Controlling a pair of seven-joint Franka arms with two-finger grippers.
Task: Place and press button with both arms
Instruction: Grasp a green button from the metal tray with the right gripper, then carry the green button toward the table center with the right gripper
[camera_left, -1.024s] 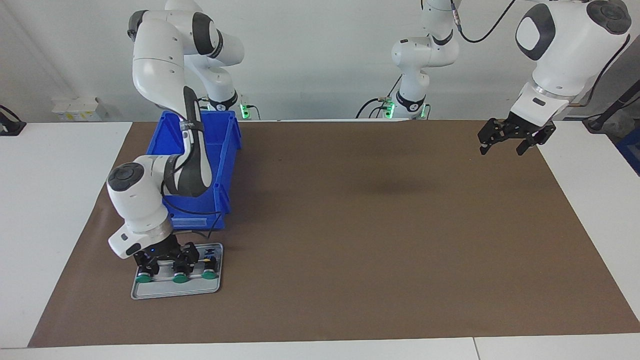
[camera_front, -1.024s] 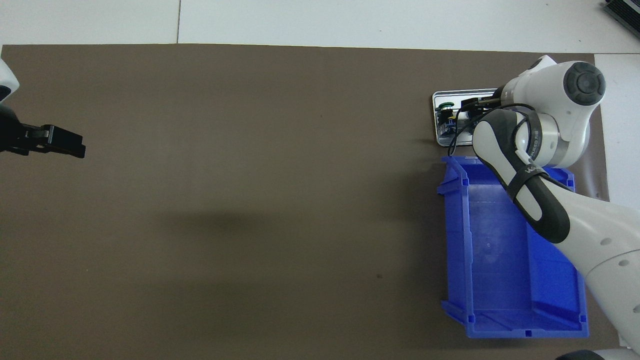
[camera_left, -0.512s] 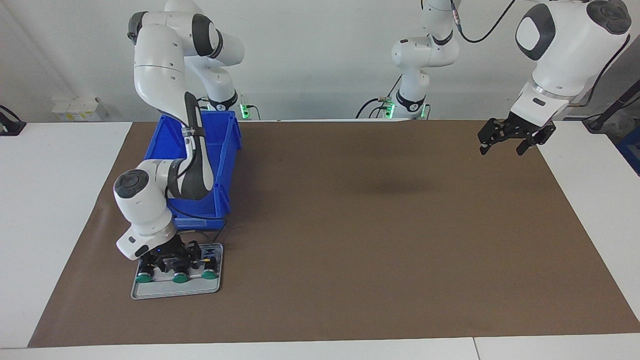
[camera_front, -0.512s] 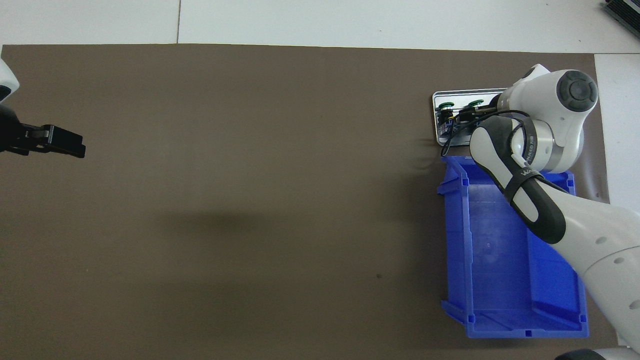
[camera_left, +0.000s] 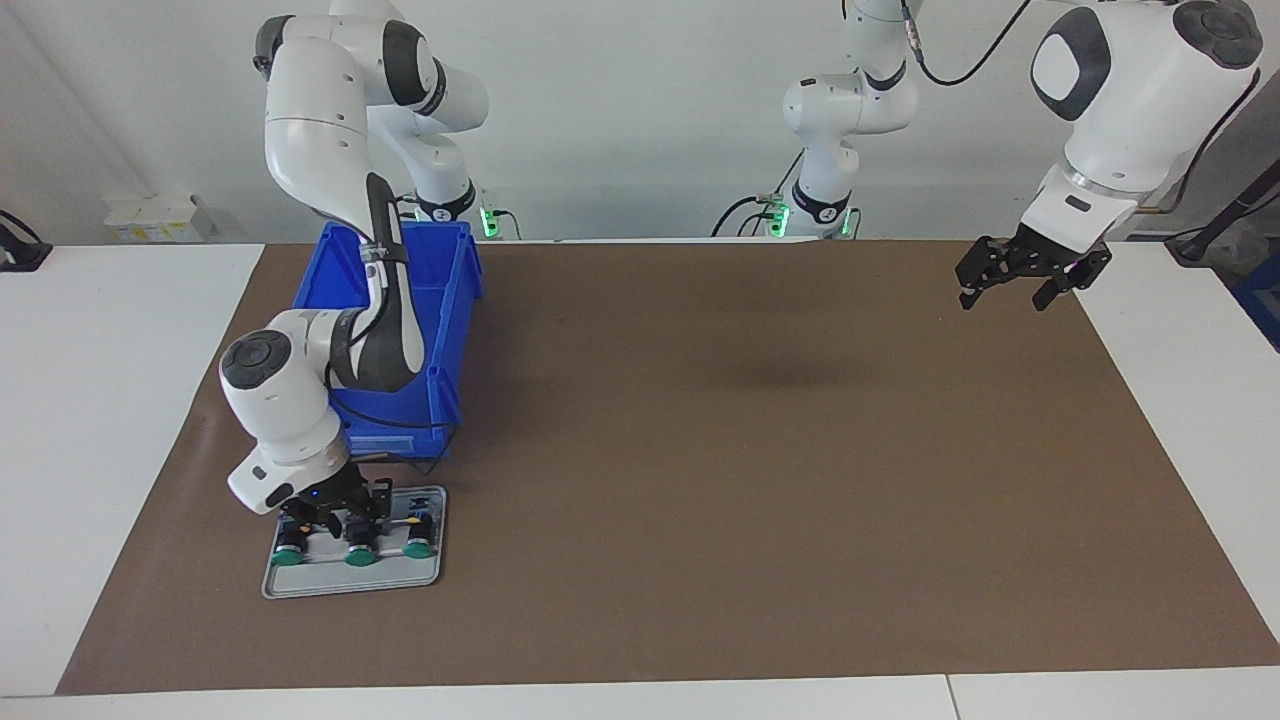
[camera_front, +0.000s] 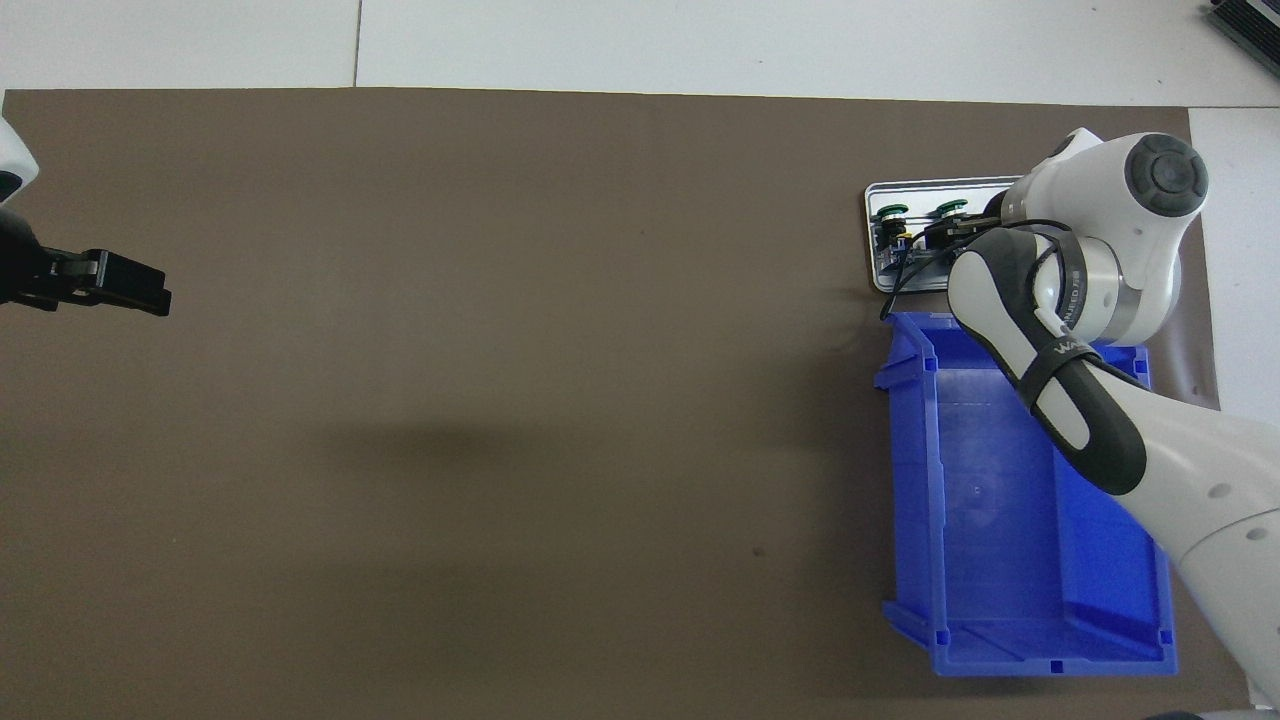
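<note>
Two hands: left hand (camera_left: 1003, 297) spread over mat (camera_left: 700, 470); right hand (camera_left: 337, 520) at tray's (camera_left: 350, 583) buttons (camera_left: 420, 548), grip unclear.

Three green-capped buttons (camera_left: 361, 553) lying in a row, caps facing away from robots

White arms (camera_left: 320, 150), dark joint caps, black cables

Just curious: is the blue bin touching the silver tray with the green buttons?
Apart. The facing view shows brown mat between the bin and the tray; the overhead view shows the same narrow gap.
</note>
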